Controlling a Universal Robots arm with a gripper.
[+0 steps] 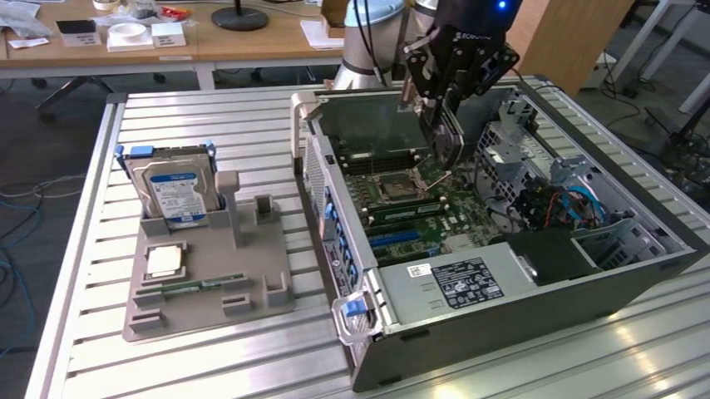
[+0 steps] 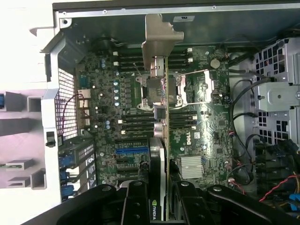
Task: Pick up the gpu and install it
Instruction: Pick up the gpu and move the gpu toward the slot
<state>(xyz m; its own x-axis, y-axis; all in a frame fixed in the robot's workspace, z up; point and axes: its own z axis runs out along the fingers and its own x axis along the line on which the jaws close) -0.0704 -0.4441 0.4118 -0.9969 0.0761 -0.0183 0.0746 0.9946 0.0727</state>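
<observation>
My gripper hangs over the open computer case, shut on the gpu. The gpu is a thin dark card held on edge above the motherboard, near the CPU socket. In the wrist view the gpu appears edge-on between the black fingers of my gripper. Its silver bracket points toward the case's back wall, and a green logo label sits near my grip. Blue expansion slots lie on the board beside the card's edge. The card is above the board, not seated.
A grey fixture on the slatted table at the exterior view's left holds a silver hard drive with a blue label, a CPU chip and a green memory stick. Drive cages and cables crowd the case's far side.
</observation>
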